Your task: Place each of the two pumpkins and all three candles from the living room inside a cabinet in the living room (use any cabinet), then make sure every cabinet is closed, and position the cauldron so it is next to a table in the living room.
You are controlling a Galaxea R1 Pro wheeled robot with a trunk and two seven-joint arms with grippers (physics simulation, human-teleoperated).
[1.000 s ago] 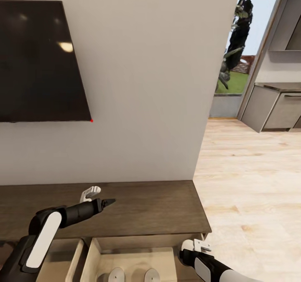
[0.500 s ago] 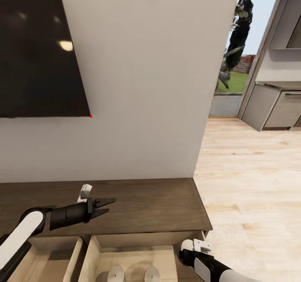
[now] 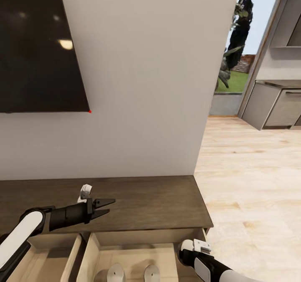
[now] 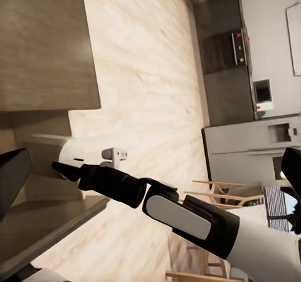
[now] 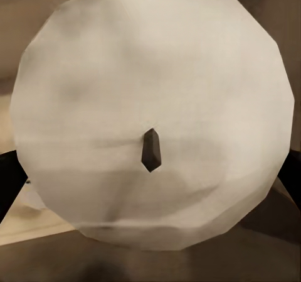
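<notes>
Over the long dark-brown wooden cabinet (image 3: 146, 202) my left gripper (image 3: 105, 206) now hangs spread and empty, its arm drawn lower than a second ago. My view has tilted slightly. Two stubby beige-grey candles (image 3: 116, 273) stand inside the open beige drawer (image 3: 138, 252). My right wrist camera looks down on a pale candle top (image 5: 150, 112); whether the right gripper (image 5: 150, 181) pinches it, I cannot tell. I judge the drawers must be closed later.

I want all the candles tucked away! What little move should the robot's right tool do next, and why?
Probably ease the candle down into the open drawer and let go: it sits between the right tool's fingers, and two candles already stand in that drawer.
</notes>
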